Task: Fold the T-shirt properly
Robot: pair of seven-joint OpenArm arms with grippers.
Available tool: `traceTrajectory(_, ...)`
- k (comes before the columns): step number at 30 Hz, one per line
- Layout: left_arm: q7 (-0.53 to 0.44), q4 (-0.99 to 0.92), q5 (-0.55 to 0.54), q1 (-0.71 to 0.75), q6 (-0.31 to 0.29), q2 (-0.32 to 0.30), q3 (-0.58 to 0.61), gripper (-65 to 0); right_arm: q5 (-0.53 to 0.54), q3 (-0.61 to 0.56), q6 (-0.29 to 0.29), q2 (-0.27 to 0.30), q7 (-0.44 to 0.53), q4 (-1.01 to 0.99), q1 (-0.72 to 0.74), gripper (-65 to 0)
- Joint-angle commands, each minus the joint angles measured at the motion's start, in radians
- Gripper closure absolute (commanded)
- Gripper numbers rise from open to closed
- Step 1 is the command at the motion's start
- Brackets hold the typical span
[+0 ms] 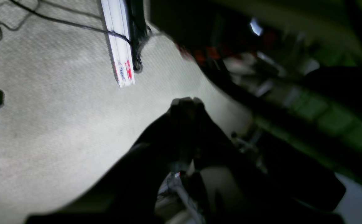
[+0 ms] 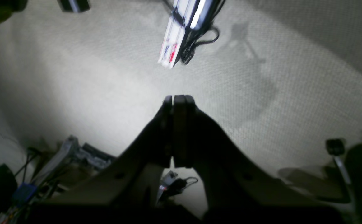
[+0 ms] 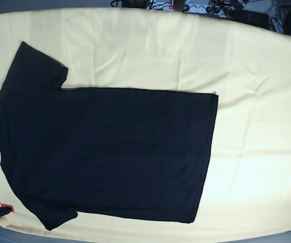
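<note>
Lying flat: one T-shirt (image 3: 110, 152) (plain side up); two grippers, left gripper (image 1: 185, 102) and right gripper (image 2: 178, 99), pressed together.

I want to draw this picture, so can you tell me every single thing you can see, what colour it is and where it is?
T-shirt: one, black, spread flat on the cloth, sleeves toward the left of the base view, plain side up.
Cloth: one, pale yellow, covering the whole table under the T-shirt.
Power strip: one, white, with dark cables, behind the far edge of the table.
White rail: one, white with a red and blue label, dark cable alongside it, seen against a grey surface in both wrist views.
Left gripper: one, black, jaws shut, holding nothing, off the cloth.
Right gripper: one, black, jaws shut, holding nothing, off the cloth.
</note>
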Motion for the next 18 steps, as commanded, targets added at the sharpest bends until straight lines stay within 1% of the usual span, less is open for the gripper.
traceTrajectory(1,0.026,0.079,-0.018,0.052,-0.011,-0.029,0.000,0.0,0.013,0.003,0.004,0.024,-0.006,0.089,-0.057,0.0)
traceTrajectory(3,0.043,0.248,-0.018,0.142,-0.006,-0.081,0.000,0.0,0.023,0.003,0.003,0.064,-0.013,0.257,-0.155,0.0)
traceTrajectory(5,0.043,0.417,-0.011,0.234,0.028,-0.146,-0.003,0.0,0.023,0.004,-0.010,0.104,-0.027,0.423,-0.251,0.0)
traceTrajectory(7,0.032,0.576,0.015,0.323,0.054,-0.208,-0.016,0.0,0.023,0.004,-0.040,0.140,-0.054,0.573,-0.337,0.0)
traceTrajectory(10,0.024,0.792,0.043,0.445,0.055,-0.282,-0.076,0.0,0.018,0.004,-0.093,0.190,-0.060,0.766,-0.455,0.0)
traceTrajectory(12,0.026,0.920,0.041,0.513,0.055,-0.316,-0.135,0.0,0.010,0.005,-0.130,0.213,-0.069,0.872,-0.519,0.0)
traceTrajectory(14,0.037,1.038,0.041,0.571,0.054,-0.340,-0.201,0.0,-0.032,0.004,-0.168,0.226,-0.107,0.970,-0.572,0.0)
traceTrajectory(16,0.057,1.141,0.041,0.621,0.054,-0.353,-0.270,0.0,-0.093,0.004,-0.219,0.227,-0.129,1.052,-0.572,0.0)
traceTrajectory(17,0.062,1.185,0.041,0.644,0.054,-0.358,-0.303,0.0,-0.126,0.004,-0.235,0.227,-0.132,1.088,-0.572,0.0)
traceTrajectory(18,0.062,1.225,0.041,0.665,0.053,-0.361,-0.336,0.0,-0.145,0.004,-0.240,0.227,-0.164,1.117,-0.572,0.0)
